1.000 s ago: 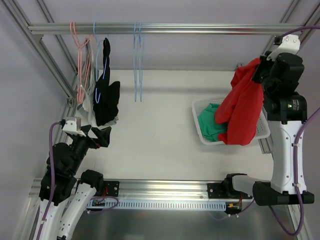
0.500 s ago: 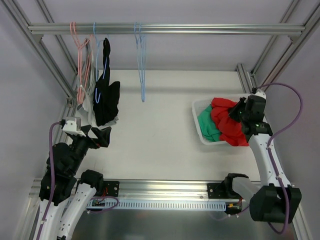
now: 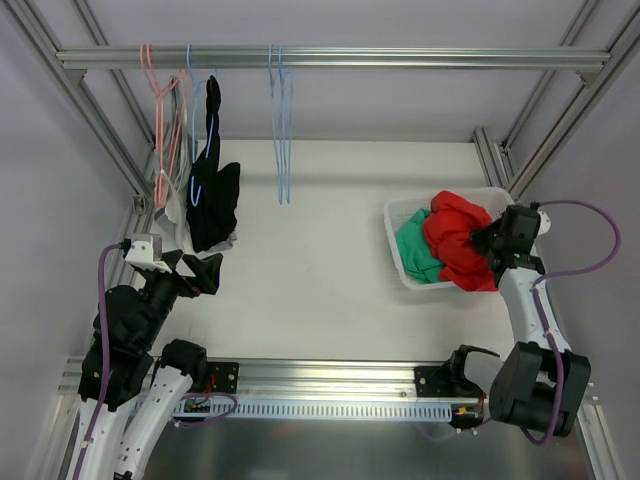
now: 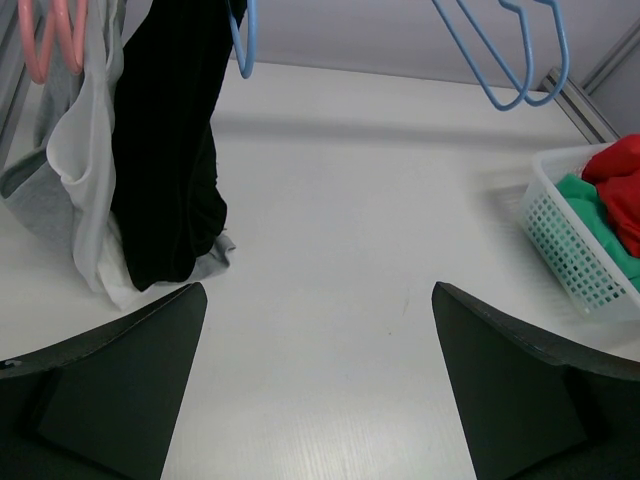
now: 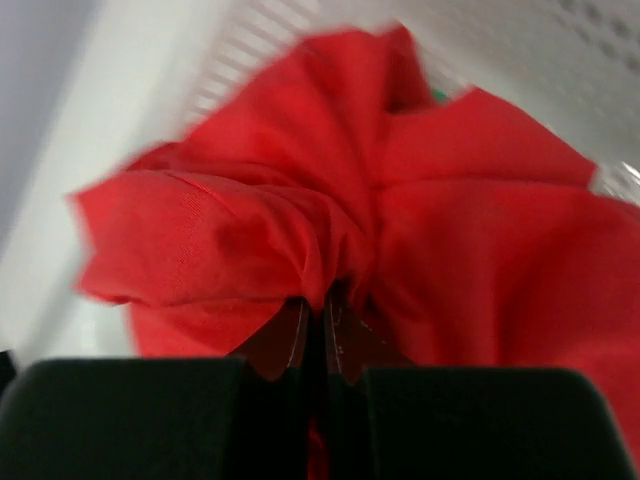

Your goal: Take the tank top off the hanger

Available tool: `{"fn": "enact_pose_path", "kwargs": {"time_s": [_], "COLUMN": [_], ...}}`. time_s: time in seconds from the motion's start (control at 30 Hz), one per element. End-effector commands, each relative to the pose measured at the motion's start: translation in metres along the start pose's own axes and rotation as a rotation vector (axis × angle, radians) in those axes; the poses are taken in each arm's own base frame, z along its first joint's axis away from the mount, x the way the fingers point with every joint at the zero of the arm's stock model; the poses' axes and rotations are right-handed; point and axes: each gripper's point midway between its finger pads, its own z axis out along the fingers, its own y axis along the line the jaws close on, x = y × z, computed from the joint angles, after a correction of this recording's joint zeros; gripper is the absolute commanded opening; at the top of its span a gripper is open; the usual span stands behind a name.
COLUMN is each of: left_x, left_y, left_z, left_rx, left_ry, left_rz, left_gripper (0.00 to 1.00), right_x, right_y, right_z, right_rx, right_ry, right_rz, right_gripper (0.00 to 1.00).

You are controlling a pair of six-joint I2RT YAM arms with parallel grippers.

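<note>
Right pincer [image 3: 480, 240] — low, on tank top [image 3: 452, 238]

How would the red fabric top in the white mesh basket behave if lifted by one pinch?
The crumpled red fabric top looks floppy: bunched in folds, it would probably drape from the pinch. It seems light, being thin cloth. It lies against the green cloth in the white mesh basket, so it might drag that along.
</note>
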Motion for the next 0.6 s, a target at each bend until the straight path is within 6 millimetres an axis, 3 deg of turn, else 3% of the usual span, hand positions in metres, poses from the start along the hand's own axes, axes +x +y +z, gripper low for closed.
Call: {"fn": "enact_pose_path", "kwargs": {"time_s": [0.0,0.03,0.13,0.33,0.57], "left_x": [-0.008,-0.008,-0.008,-0.008,-0.008], "left_y": [-0.003,-0.003,-0.003,-0.002,0.0], "left_z": [0.001,0.001,0.001,0.001,0.001], "left_rx": [0.015,0.016,0.016,0.007,0.0], "left_ry": [-0.035,-0.033,-0.034,-0.04,-0.037], "left_rz": [-0.004,-0.004,-0.004,-0.005,-0.003], "left_gripper": [0.99,0.99,0.99,0.99,0.99], "right_x": [0.037,0.047,0.056,0.056,0.042], "right_y": [-0.066,-0.083,-0.102,-0.114,-0.082], "right_z": [0.016,0.018,0.021,0.027,0.023], "right_rx": [0.237,0.288,0.368,0.478,0.468], "right_ry": [0.053,0.064,0.062,0.023,-0.042], "right_rz": [0.017,0.013,0.03,0.177,0.313], "right_gripper": [0.0,0.0,0.0,0.0,0.0]}}
